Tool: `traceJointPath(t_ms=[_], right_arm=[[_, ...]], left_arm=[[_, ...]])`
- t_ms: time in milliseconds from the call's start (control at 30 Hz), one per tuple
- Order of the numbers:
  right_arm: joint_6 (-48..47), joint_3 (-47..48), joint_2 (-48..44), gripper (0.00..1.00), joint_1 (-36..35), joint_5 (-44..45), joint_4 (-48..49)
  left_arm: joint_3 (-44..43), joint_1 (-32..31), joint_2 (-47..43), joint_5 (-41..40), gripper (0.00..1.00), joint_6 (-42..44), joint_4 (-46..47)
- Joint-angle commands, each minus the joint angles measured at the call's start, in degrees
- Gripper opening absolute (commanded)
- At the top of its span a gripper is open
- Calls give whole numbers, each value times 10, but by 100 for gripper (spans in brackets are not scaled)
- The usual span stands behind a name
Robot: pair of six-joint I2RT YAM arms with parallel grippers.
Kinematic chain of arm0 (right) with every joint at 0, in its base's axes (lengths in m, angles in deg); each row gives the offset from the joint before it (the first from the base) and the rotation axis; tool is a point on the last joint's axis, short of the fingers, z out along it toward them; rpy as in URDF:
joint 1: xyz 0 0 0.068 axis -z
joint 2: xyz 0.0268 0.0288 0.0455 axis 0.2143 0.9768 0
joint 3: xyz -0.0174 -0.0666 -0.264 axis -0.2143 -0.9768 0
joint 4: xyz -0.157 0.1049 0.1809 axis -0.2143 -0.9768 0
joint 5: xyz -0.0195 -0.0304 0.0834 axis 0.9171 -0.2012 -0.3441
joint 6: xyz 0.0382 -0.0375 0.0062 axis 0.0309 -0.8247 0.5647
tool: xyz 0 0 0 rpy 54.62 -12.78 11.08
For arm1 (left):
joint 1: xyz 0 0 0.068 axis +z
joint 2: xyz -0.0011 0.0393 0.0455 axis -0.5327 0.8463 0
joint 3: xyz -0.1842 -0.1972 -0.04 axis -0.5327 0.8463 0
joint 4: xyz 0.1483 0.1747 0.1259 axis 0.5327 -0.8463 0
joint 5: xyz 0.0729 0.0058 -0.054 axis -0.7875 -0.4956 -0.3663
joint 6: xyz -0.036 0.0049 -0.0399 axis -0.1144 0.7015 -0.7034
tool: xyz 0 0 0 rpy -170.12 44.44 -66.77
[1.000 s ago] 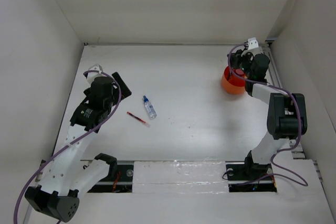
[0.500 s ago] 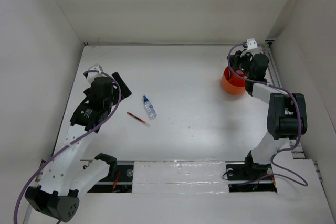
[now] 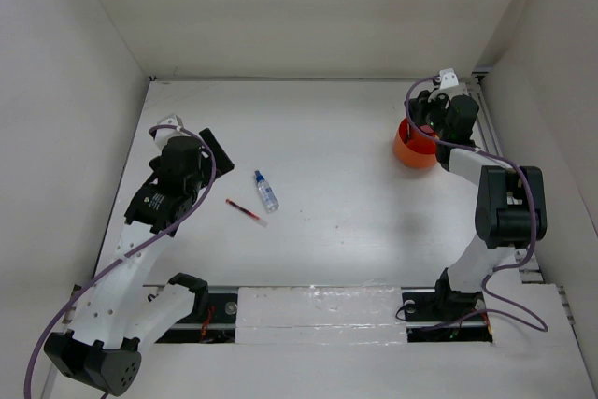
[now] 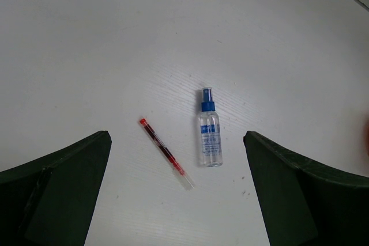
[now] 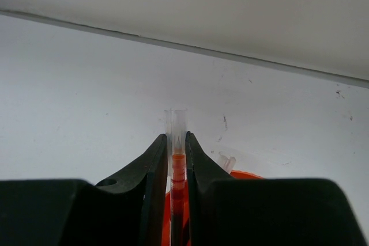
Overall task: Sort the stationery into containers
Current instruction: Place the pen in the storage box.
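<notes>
right gripper pinches a thin red pen upright in its closed jaws, orange tub directly beneath (rim peeking out beside the jaws). best to lower it straight into a compartment before letting go, lest it tip out.

A thin red pen lies flat just beside a toppled clear blue-capped bottle. A second thin red pen stands upright over the round orange plastic tub.
</notes>
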Motion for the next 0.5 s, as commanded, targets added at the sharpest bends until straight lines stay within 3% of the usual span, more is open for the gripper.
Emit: traceJointPath(t_ms=[0, 67, 167, 300, 467], right_arm=[[-12, 17, -25, 22, -3, 9, 8], [-12, 11, -25, 30, -3, 9, 8], [-17, 6, -30, 32, -3, 9, 8], [-17, 1, -36, 43, -9, 3, 14], [-17, 1, -52, 49, -23, -9, 21]], left_arm=[[-3, 2, -7, -1, 100, 10, 14], [-3, 2, -7, -1, 100, 10, 14], [-3, 2, -7, -1, 100, 10, 14], [-3, 2, -7, -1, 100, 10, 14], [-3, 2, -7, -1, 100, 10, 14]])
